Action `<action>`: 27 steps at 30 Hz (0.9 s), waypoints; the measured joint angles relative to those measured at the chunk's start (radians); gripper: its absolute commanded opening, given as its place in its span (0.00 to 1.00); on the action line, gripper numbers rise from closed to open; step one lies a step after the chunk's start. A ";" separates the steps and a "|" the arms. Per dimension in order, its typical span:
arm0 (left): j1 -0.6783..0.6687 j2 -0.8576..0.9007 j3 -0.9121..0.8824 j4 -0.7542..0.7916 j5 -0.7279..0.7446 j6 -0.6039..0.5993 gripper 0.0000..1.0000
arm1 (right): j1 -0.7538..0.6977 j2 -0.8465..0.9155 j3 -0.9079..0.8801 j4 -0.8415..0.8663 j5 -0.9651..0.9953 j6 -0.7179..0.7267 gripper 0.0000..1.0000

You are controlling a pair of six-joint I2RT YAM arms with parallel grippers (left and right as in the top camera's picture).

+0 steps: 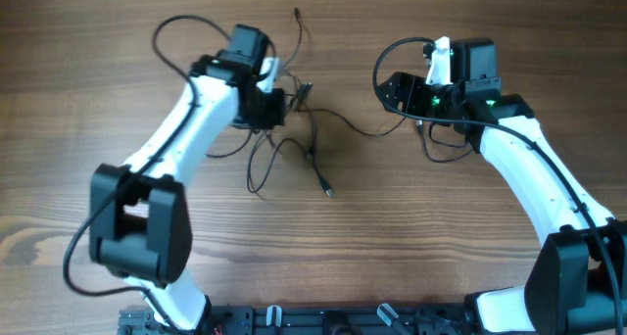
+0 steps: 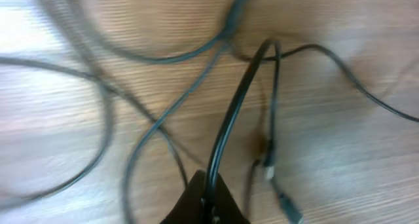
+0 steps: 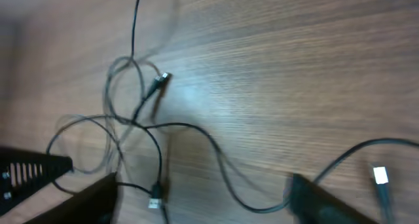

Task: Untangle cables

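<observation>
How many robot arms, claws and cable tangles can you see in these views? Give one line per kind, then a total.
Robot arms: 2, left arm and right arm
Claws: 2, left claw shut on a cord, right claw open
Tangles of black cables: 1, separate cords not countable
Total: 5

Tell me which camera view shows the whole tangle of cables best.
Overhead: the cables show almost whole, ends included. Left wrist shows only blurred loops; right wrist shows part, with plugs.
</observation>
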 measured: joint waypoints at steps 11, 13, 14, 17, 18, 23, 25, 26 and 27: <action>0.166 -0.031 -0.106 0.050 -0.025 -0.050 0.06 | 0.152 0.033 0.000 0.124 -0.028 0.154 0.67; 0.162 -0.029 -0.163 0.123 -0.024 -0.064 0.06 | 0.190 0.122 0.000 0.209 -0.032 0.256 0.81; 0.157 -0.029 -0.207 0.179 -0.024 -0.067 0.06 | 0.205 0.160 -0.001 0.243 -0.032 0.290 0.81; 0.155 -0.029 -0.262 0.300 -0.025 -0.070 0.06 | 0.261 0.271 -0.005 0.403 -0.033 0.433 0.78; 0.155 -0.029 -0.270 0.311 -0.026 -0.071 0.06 | 0.284 0.315 -0.005 0.475 -0.034 0.467 0.73; 0.155 -0.029 -0.275 0.317 -0.028 -0.072 0.08 | 0.332 0.457 -0.006 0.639 -0.035 0.682 0.54; 0.155 -0.029 -0.275 0.318 -0.028 -0.073 0.08 | 0.334 0.494 -0.006 0.685 -0.027 0.776 0.45; 0.155 -0.029 -0.275 0.320 -0.028 -0.075 0.07 | 0.334 0.496 -0.006 0.687 -0.019 0.808 0.31; 0.155 -0.029 -0.275 0.320 -0.028 -0.076 0.08 | 0.334 0.500 -0.006 0.690 0.001 0.827 0.21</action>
